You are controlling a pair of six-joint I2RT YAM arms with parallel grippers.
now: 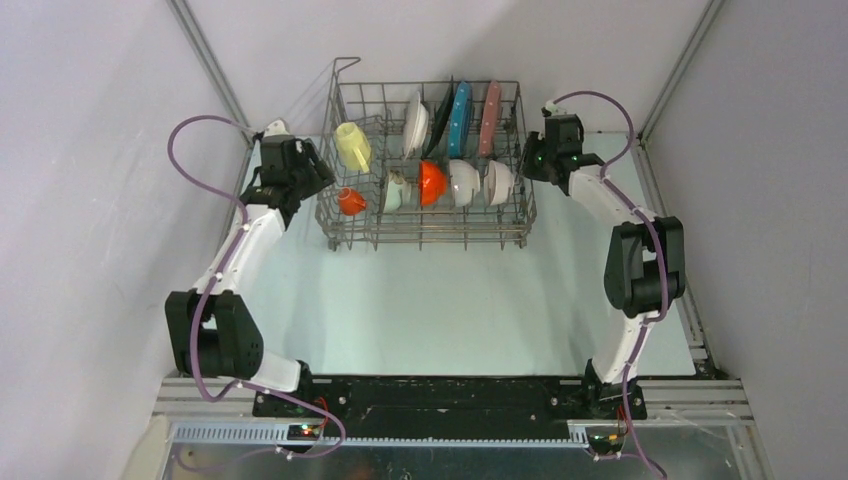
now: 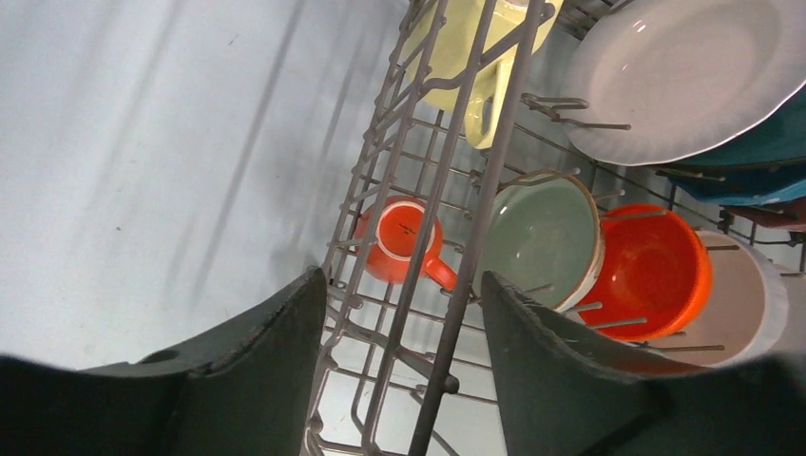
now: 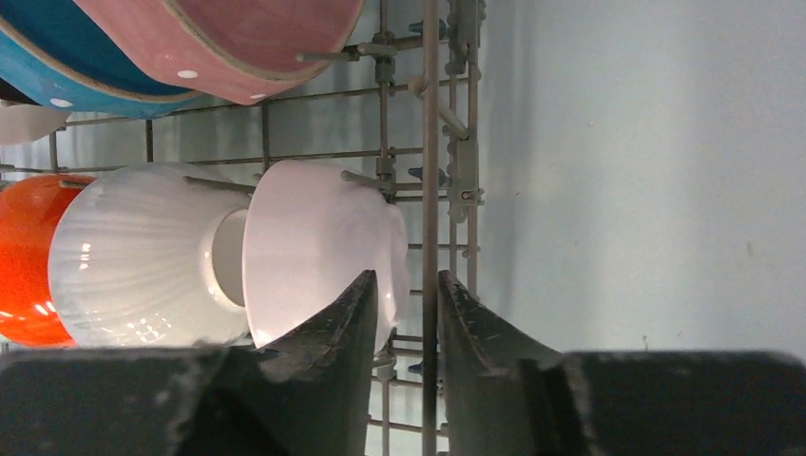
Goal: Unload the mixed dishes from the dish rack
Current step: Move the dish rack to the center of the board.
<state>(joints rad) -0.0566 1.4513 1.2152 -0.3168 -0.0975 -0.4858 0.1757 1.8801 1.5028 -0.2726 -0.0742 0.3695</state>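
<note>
In the left wrist view, the pale yellow cup [image 2: 475, 47] is cut off by the top edge, and the white plate [image 2: 684, 76] by the top and right edges. Only a sliver of the blue plate [image 2: 760, 147] is seen behind it.

In the right wrist view, the pink plate [image 3: 238, 43] is cropped at the top. The orange bowl [image 3: 24, 256] is cropped at the left edge and overlapped by the ribbed white bowl [image 3: 143, 256]. The lower rim of the smooth white bowl [image 3: 314, 247] is hidden behind a finger [image 3: 333, 332] of the right gripper [image 3: 407, 285]. Whether either finger touches the dish rack [image 3: 430, 142] wire between them cannot be told.

From above, the black plate [image 1: 441, 115] is plainly seen edge-on between its neighbours.
</note>
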